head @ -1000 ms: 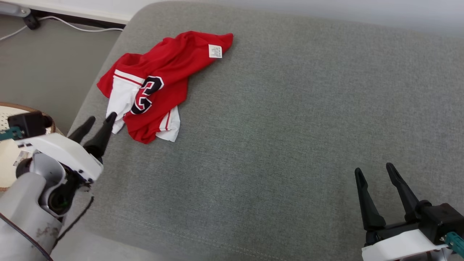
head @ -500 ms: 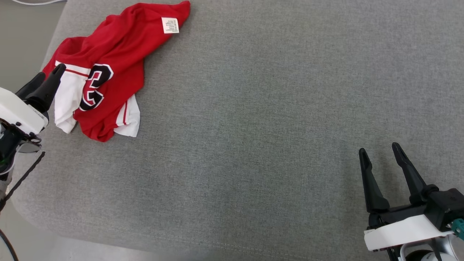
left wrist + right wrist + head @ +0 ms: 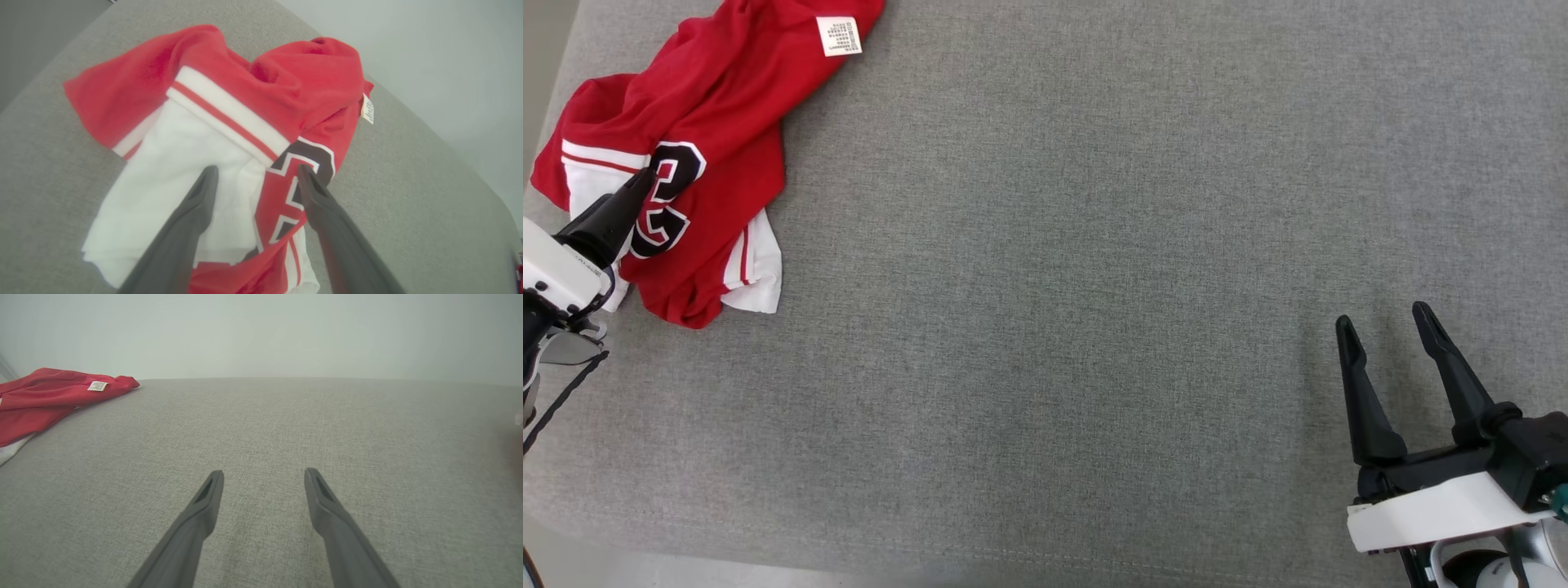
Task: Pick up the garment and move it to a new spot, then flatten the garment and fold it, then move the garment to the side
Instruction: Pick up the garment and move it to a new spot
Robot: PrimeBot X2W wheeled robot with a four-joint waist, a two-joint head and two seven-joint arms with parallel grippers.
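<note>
Left tool (image 3: 257,168) farther in — over crumpled red garment (image 3: 265,81)

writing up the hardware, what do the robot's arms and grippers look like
The left gripper and right gripper each have two long, dark, tapering fingers. Behind the right one's fingers sit a black block and a white shell, with a small teal part at the edge. The left wrist is also white, with a thin black cable hanging below it.
</note>
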